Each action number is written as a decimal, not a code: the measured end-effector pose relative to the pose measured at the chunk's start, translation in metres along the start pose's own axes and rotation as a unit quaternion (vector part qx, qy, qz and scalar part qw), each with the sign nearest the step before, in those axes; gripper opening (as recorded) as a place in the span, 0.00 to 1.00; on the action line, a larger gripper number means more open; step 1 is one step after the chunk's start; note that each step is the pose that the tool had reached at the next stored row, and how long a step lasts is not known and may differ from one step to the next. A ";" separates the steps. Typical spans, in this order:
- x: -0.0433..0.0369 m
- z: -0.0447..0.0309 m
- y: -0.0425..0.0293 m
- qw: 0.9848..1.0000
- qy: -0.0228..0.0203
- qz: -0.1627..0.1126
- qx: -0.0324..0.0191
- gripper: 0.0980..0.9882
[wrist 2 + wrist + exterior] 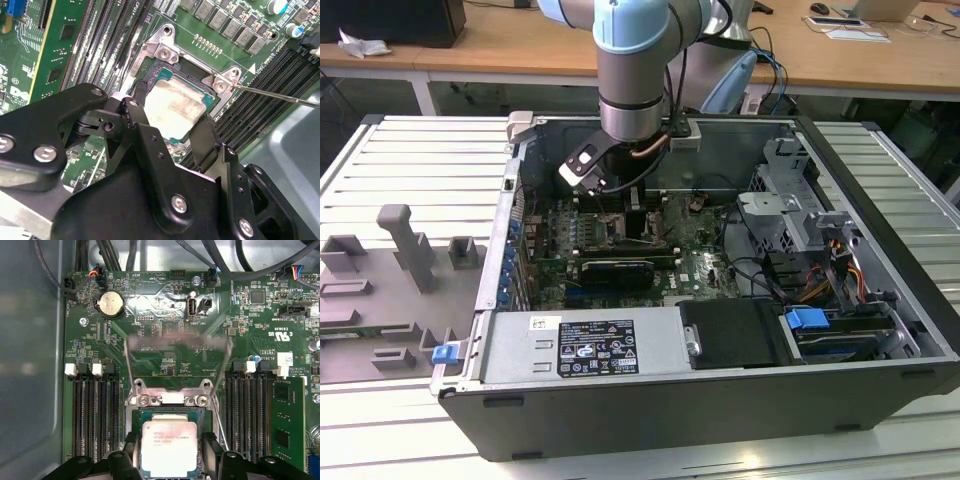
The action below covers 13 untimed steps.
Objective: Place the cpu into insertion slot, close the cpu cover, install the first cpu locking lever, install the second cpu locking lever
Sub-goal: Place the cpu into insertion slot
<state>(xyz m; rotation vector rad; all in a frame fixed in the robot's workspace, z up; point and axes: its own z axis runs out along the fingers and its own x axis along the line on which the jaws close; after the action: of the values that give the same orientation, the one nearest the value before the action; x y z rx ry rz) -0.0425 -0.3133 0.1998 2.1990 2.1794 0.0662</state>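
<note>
First wrist view: the cpu [170, 447], pale silver with a green rim, sits in its socket below the open jaws of the gripper [171, 441].

print | white sticker [595, 347] on metal housing [658, 345]; small lettering on cpu [165, 450] face

Silver-beige cpu [167, 447], green motherboard [150, 355], black claw [172, 125].

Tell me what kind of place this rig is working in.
Probably a robotics or electronics lab: an opened desktop computer case lies on a slatted metal workbench, grey fixture blocks stand beside it, and wooden desks with cables and papers run behind.
</note>
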 end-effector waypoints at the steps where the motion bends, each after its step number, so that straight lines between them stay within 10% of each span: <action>1: 0.0000 0.0000 0.0000 1.000 0.000 0.000 0.000 0.58; 13: 0.0001 0.0003 0.0002 1.000 0.000 0.000 0.000 0.49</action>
<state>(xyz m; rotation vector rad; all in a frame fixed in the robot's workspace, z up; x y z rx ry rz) -0.0423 -0.3132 0.1995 2.1991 2.1795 0.0674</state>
